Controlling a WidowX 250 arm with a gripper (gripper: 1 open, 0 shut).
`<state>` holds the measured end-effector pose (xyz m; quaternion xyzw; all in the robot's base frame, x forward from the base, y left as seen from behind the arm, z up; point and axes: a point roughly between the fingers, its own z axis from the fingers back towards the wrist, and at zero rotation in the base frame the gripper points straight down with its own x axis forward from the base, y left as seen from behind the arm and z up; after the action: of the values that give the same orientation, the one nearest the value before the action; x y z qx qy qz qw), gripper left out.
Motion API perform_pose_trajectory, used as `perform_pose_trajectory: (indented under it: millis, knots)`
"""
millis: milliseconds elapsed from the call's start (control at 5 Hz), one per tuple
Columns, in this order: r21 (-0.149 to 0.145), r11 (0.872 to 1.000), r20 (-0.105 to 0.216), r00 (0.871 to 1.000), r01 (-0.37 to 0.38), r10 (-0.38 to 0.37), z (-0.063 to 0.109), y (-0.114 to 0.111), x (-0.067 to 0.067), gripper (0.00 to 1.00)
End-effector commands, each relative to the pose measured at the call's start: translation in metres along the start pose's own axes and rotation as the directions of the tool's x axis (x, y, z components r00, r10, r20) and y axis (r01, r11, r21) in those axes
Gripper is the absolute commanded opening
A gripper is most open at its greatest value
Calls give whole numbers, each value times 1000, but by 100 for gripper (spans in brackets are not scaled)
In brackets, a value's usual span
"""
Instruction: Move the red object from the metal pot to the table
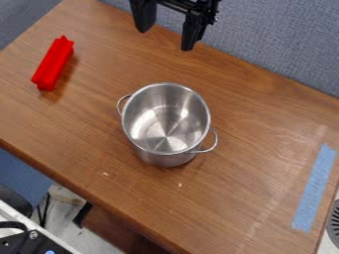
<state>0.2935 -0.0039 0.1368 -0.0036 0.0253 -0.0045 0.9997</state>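
Top edge slices off the tool [169, 25] above its 2 fingers, arm unseen. The counter [265, 129] runs out of frame right. Bottom-left clutter too cropped to identify.

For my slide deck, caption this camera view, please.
Red object lies on the table, metal pot empty, open gripper hovering above.

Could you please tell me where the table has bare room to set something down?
Bare table runs from the pot right to the blue tape, and between the pot and the red block. It is tighter at the far edge under the gripper.
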Motion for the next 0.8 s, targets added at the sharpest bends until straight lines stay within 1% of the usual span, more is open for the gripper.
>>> perform_pose_trajectory:
  millis: [0, 200, 400, 600]
  knots:
    - [-7, 993, -14, 993, -118, 118, -4, 1, -10, 100]
    - [23, 955, -28, 955, -296, 296, -12, 32, -16, 100]
    - [24, 968, -3, 968, -250, 250, -7, 82, -10, 100]
    - [23, 977, 0, 977, -212, 212, -6, 132, -7, 100]
